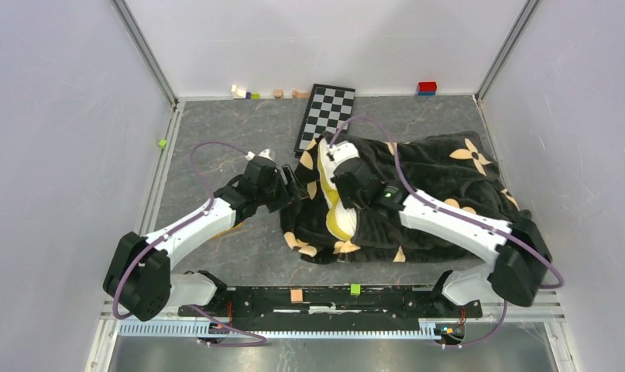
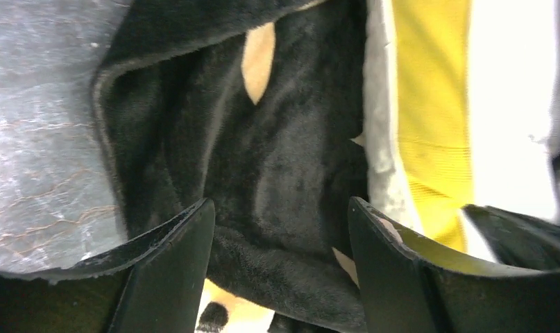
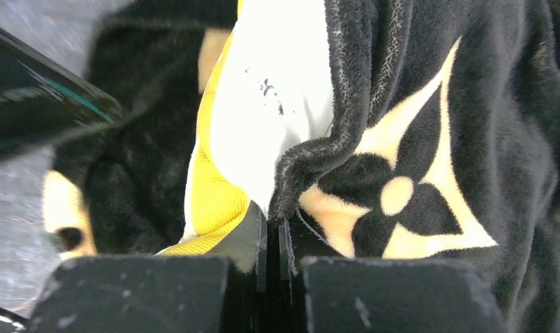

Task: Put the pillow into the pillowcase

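Presently, left claw (image 2: 280, 205) stood open over the pillowcase (image 1: 441, 174) mouth on the grey marbled surface (image 1: 239, 132). The plump pillow (image 1: 336, 221), mostly inside, showed its ribbed yellow band. Further right, right claw (image 3: 272, 223) was closed on the plush hem. Judged: both soft, light; case limp, best taken at the hem.

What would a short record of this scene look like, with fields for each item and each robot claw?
Pillow: plump cream-white quilted pillow with yellow side band, mostly covered by the case, one end showing at the opening
Pillowcase: black plush pillowcase with tan flower motifs, lying on the grey table
Left gripper: open, at the case's mouth, black fabric just ahead
Right gripper: shut, pinching the case's hem
Behind: black-and-white checkered board
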You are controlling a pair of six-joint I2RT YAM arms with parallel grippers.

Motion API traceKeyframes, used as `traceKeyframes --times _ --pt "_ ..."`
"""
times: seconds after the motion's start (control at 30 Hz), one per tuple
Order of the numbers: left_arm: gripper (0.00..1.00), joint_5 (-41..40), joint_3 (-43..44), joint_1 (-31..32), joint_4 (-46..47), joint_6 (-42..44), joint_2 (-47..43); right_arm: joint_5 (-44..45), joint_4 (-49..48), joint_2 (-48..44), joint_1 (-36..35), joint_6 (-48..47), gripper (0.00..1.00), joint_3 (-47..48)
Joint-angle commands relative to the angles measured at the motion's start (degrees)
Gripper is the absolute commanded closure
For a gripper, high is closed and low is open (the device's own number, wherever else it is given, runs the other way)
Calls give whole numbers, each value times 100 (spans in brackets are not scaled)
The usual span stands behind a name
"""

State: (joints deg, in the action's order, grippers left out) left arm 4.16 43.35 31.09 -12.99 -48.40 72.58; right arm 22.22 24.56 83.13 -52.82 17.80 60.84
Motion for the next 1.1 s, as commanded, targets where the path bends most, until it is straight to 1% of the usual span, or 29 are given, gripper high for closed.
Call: traceKeyframes --times 0.0,0.07,0.17,0.23,0.4,0.5,0.53,0.63,0.7,0.73,0.8,0.9,0.93,1.07 --pt "26 27 341 266 221 209 326 -272 -626 -758 143 212 100 -152" --pt "28 26 379 410 438 96 545 -275 -730 -946 162 277 100 -275" --pt "28 -52 621 694 495 73 1085 -277 -823 -1103 159 355 100 -442" --pt "27 -91 647 806 648 -89 1384 -255 -997 -1262 160 451 100 -651" --pt "21 102 549 915 1278 -551 1979 -192 -1683 -1902 163 720 100 -1303" --pt "20 -46 656 1034 1281 -549 2288 -208 -2154 -2301 165 823 100 -1789" --pt "22 -158 725 1075 1250 -503 2384 -197 -2277 -2437 163 849 100 -1906" --pt "29 -822 808 1175 922 -452 2589 -158 -2554 -2742 158 917 100 -2192" --pt "43 -1143 675 1188 929 -511 2574 -123 -2671 -2937 157 918 100 -2320" --pt "47 -1294 650 1183 912 -508 2549 -102 -2679 -3003 160 903 100 -2359" --pt "66 -1533 682 1173 705 -407 2439 -35 -2648 -3122 156 851 100 -2406" --pt "92 -1676 644 1132 499 -263 1978 42 -2738 -3331 164 813 100 -2597" --pt "97 -1724 632 1127 384 -228 1807 20 -2838 -3399 163 789 100 -2679" --pt "98 -1825 465 1102 73 -70 969 -224 -3283 -3636 161 760 100 -3101"
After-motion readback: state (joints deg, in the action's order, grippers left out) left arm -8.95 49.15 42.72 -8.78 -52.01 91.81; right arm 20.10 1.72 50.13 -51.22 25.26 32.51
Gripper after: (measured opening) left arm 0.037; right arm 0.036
